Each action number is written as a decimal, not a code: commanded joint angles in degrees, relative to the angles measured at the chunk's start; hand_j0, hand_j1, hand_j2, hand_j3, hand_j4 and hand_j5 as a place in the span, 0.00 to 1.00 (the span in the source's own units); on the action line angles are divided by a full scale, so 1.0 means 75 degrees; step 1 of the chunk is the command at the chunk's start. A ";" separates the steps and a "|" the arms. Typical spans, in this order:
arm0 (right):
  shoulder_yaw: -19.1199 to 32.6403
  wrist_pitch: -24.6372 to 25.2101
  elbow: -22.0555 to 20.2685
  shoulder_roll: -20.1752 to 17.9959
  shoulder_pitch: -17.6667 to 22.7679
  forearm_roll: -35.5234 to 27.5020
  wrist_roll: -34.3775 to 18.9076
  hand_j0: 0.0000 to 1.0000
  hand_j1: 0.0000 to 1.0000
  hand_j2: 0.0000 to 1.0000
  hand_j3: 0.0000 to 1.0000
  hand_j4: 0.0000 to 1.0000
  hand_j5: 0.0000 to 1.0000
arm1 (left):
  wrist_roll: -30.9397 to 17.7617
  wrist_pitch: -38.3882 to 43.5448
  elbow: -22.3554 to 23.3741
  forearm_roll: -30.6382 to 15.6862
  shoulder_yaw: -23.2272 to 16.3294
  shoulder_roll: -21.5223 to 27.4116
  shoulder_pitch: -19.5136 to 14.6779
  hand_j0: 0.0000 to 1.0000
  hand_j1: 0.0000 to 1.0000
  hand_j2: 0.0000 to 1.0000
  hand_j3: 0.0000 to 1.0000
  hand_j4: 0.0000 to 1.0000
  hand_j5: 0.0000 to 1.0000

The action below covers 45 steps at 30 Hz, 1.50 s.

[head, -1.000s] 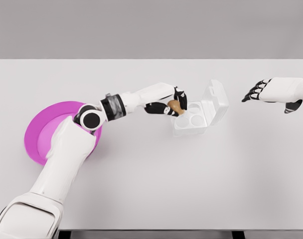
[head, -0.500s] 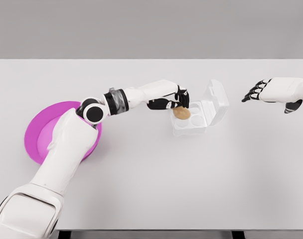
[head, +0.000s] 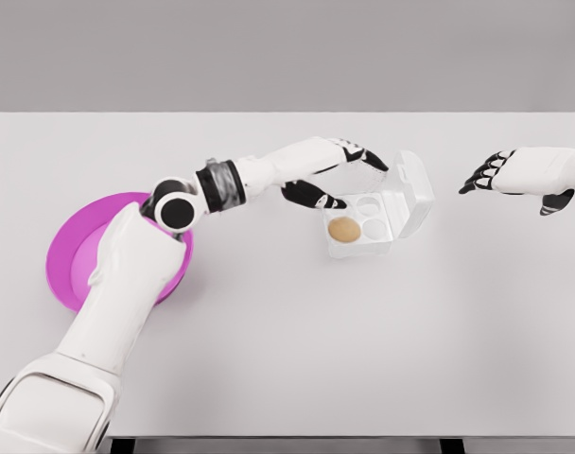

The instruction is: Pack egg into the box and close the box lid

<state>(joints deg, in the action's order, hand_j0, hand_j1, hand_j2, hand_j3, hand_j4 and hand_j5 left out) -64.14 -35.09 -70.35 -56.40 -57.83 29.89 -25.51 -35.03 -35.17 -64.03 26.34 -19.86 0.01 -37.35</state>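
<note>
White desk (head: 287, 359) fills most of the head view, set against a plain grey wall. A brown egg (head: 343, 229) is seen lying in the front left cup of a small clear box (head: 363, 232), which sits a little right of the desk's middle. The box's lid (head: 412, 185) is stood up and tipped back on the far right side, so the box is open. The left hand (head: 346, 178) is held just above and to the left of the box, with the egg lying below it and slightly towards the viewer. Its fingers (head: 368, 157) are spread wide, the thumb pointed right towards the box's far left corner; nothing is held, and no clear contact with the box can be made out. The right hand (head: 519, 175) is held in the air well to the right of the box, its dark fingers loosely spread and empty. The lid's hinge side faces that right hand, while the left hand is the nearer of the two to the lid. A pink plate (head: 75, 260) is partly hidden behind the left arm at the desk's left. Packing appears to be done; the lid is judged not yet closed.
</note>
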 commanded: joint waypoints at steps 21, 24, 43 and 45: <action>0.0337 0.0012 -0.0511 -0.0015 0.0047 -0.0001 0.0015 1.00 1.00 1.00 1.00 1.00 1.00 | 0.0004 0.0023 -0.1998 -0.5082 0.1558 0.3350 0.2508 1.00 1.00 1.00 1.00 1.00 1.00; 0.0326 0.0012 -0.0522 -0.0003 0.0012 -0.0013 0.0015 1.00 1.00 1.00 1.00 1.00 1.00 | 0.0004 0.0023 -0.1986 -0.5059 0.1922 0.3479 0.2719 1.00 1.00 1.00 1.00 1.00 1.00; 0.0279 0.0012 -0.1307 -0.0015 -0.0024 -0.0025 0.0015 1.00 1.00 1.00 1.00 1.00 1.00 | 0.0004 0.0023 -0.1740 -0.5023 0.2379 0.4136 0.2941 1.00 1.00 1.00 1.00 1.00 1.00; 0.0279 0.0012 -0.1342 -0.0015 -0.0024 -0.0025 0.0015 1.00 1.00 1.00 1.00 1.00 1.00 | 0.0004 0.0023 -0.1740 -0.5023 0.2379 0.4136 0.2941 1.00 1.00 1.00 1.00 1.00 1.00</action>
<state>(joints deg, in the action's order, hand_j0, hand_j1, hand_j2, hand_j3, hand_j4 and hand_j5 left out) -62.10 -35.09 -79.85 -56.42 -58.10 29.89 -25.42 -35.02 -35.12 -77.10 -10.87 -2.04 30.93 -15.29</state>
